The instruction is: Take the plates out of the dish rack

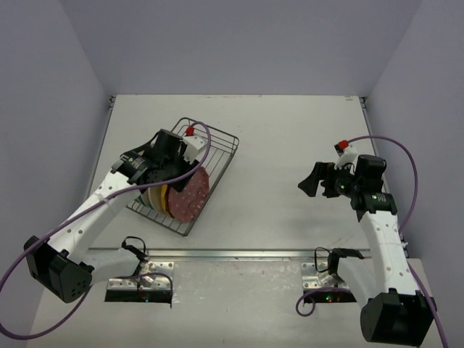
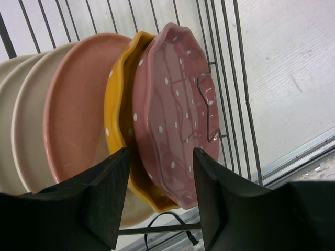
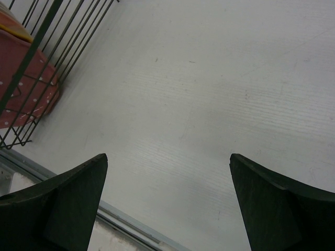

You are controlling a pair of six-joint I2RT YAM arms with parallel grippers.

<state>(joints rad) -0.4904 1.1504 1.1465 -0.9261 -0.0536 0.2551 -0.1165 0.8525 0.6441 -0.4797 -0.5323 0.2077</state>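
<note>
Pink dotted plate (image 2: 178, 115), endmost on edge in the dish rack (image 1: 217, 145), was framed at its rim by the open, empty left gripper (image 2: 159, 157), the right gripper (image 3: 167, 162) held agape and empty well outside the rack; grasp pending, closure on that rim alone was judged due.

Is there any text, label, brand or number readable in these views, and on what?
None can be read.
The pink plate carries only white dots.
The dish rack, the left gripper and the right gripper show no lettering.
The arm base mounts are too small to tell.
</note>
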